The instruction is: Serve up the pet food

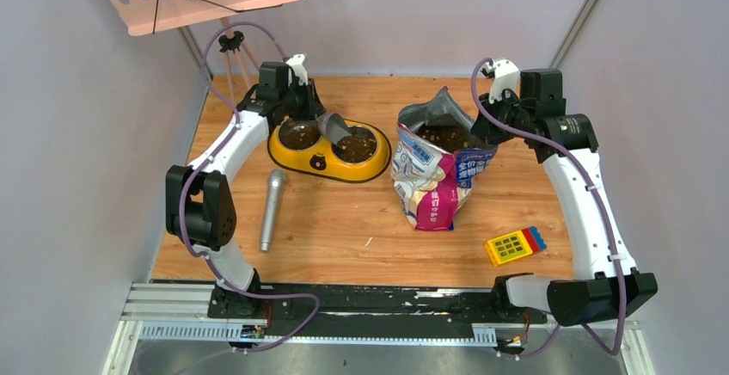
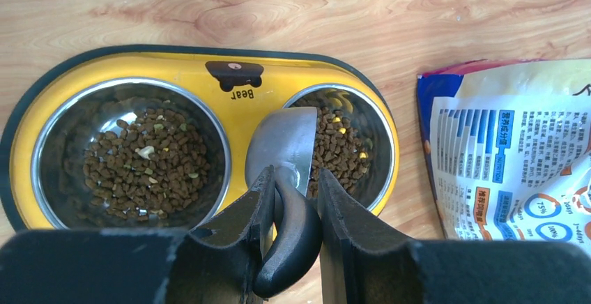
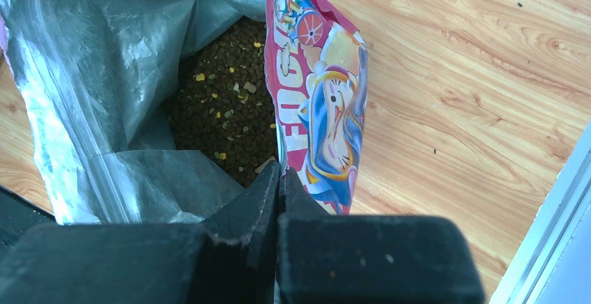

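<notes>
Pet food [image 2: 143, 164]: loose, light, likely spilling; moving it by scoop [image 2: 282, 140].
Left gripper [image 2: 296, 180]: clamping the scoop handle.
Right gripper [image 3: 280, 173]: pinching the bag [image 3: 320, 123] rim.

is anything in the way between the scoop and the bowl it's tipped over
Nothing visible does. The scoop, held in the left gripper, has its mouth directly over the open bowl nearer the bag, which already holds pet food.

Partly hidden: scoop [image 2: 282, 143] handle, inside left pincer [image 2: 296, 178]. Cut off by left wrist view's right edge: bag [image 2: 516, 150].
</notes>
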Motion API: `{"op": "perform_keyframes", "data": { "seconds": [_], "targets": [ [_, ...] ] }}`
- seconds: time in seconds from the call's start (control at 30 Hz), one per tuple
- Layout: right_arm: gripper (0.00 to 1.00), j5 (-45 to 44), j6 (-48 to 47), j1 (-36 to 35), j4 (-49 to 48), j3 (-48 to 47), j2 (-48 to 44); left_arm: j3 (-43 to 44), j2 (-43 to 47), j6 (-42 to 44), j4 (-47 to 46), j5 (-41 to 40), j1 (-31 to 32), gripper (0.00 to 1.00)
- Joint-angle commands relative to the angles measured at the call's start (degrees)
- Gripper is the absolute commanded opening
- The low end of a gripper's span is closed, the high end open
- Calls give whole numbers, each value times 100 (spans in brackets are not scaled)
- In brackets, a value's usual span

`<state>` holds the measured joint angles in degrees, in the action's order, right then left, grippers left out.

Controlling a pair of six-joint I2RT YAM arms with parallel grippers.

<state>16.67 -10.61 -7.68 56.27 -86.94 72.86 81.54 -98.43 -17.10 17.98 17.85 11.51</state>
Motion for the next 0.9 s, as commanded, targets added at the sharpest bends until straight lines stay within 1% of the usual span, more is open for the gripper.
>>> {"op": "perform_keyframes", "data": {
  "seconds": [0.0, 0.2, 0.57, 0.7, 0.77, 0.87],
  "targets": [
    [0, 117, 15, 25, 144, -20, -187, 33, 401, 698, -156, -620, 125, 0],
    [0, 128, 6, 28, 144, -29, -176, -128, 658, 1008, -271, -834, 262, 0],
    [0, 128, 6, 26, 125, -170, -105, -390, 1112, 1041, -442, -857, 288, 0],
    [0, 111, 49, 27, 118, -375, -26, -395, 1444, 993, -145, -683, 307, 0],
    [0, 96, 52, 27, 100, -508, 35, -314, 1644, 1104, 75, -456, 308, 0],
    [0, -49, 50, 25, 17, -729, 201, -228, 2018, 1232, 301, 127, 308, 0]
  ]
}}
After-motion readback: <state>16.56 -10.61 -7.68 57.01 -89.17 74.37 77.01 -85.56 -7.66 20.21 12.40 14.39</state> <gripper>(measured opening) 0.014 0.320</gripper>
